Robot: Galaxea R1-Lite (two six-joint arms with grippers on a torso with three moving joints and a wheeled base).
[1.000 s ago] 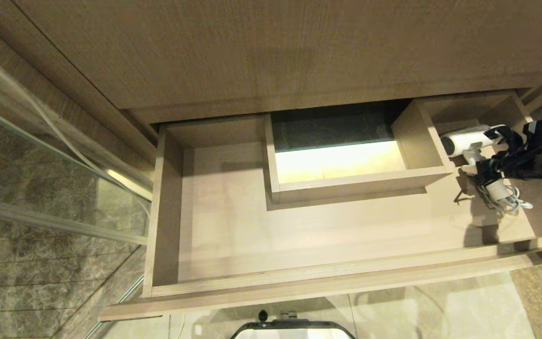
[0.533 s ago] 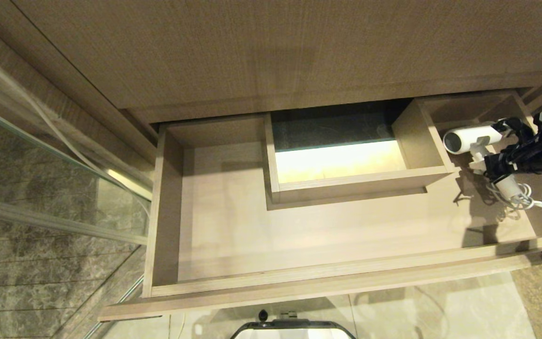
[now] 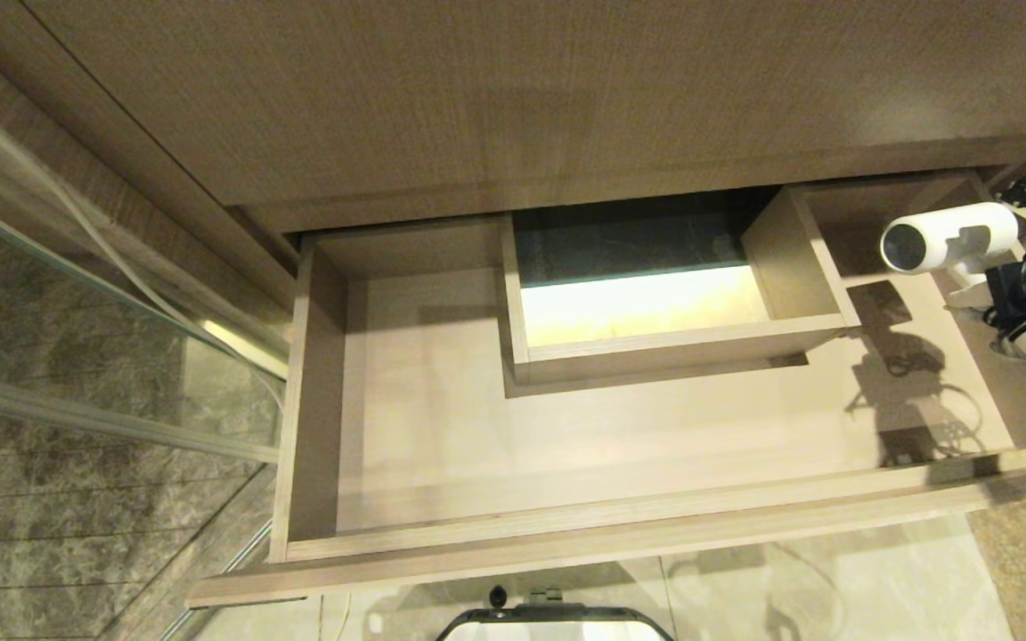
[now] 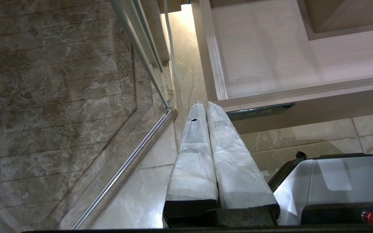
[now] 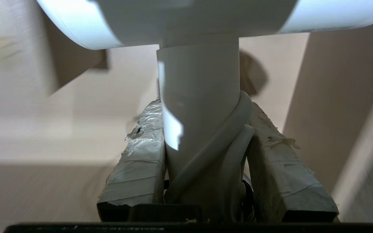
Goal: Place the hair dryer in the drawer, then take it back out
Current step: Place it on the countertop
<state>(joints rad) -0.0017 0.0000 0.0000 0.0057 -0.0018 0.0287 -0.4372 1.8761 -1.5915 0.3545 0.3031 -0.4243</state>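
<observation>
Tape-wrapped fingers (image 5: pixel 141 161) of right gripper (image 5: pixel 206 152) pinching cord-wrapped handle of small white hair dryer (image 3: pixel 949 239), raised clear above right end of wide light wood-grain drawer (image 3: pixel 620 525), open. Apparently the take-out stage; carrying clear remaining. Left gripper (image 4: pixel 206 110) parked near drawer's front corner, fingers pressed together.

My right gripper (image 5: pixel 202 129), its two tape-wrapped fingers (image 5: pixel 139 155) black at the base, is clamped on something between them, the arm reaching in from my right side. My left gripper (image 4: pixel 206 108) hangs parked low, its wrapped fingers pressed together.
</observation>
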